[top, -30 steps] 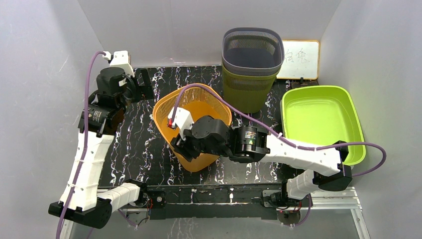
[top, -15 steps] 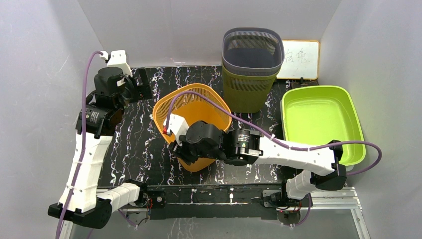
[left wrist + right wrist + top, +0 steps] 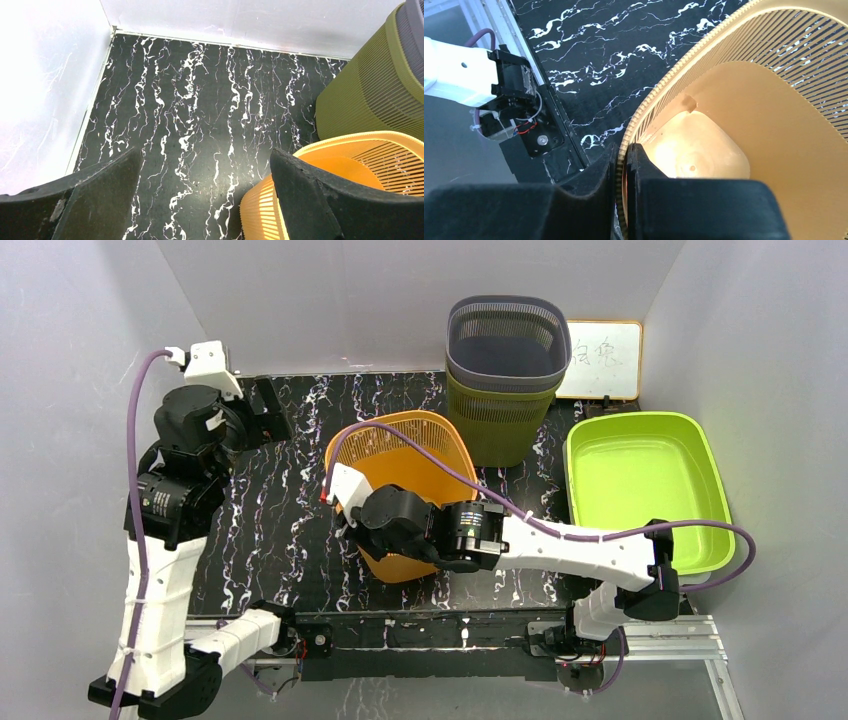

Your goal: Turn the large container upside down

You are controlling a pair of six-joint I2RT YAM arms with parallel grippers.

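At seven o'clock on the orange basket [image 3: 418,452], the right gripper [image 3: 624,159] pinches the rim; the basket stands mouth-up, flip not yet done.

Bright, even light, sharp focus; the white wall [image 3: 45,75] glares, washed out.

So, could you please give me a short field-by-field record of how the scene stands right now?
orange basket: on the table, mouth up, not yet inverted
right gripper: shut on the orange basket's near-left rim
left gripper: open, empty, above bare table
grey basket: nested in olive basket, at the back
green tub: right side, empty
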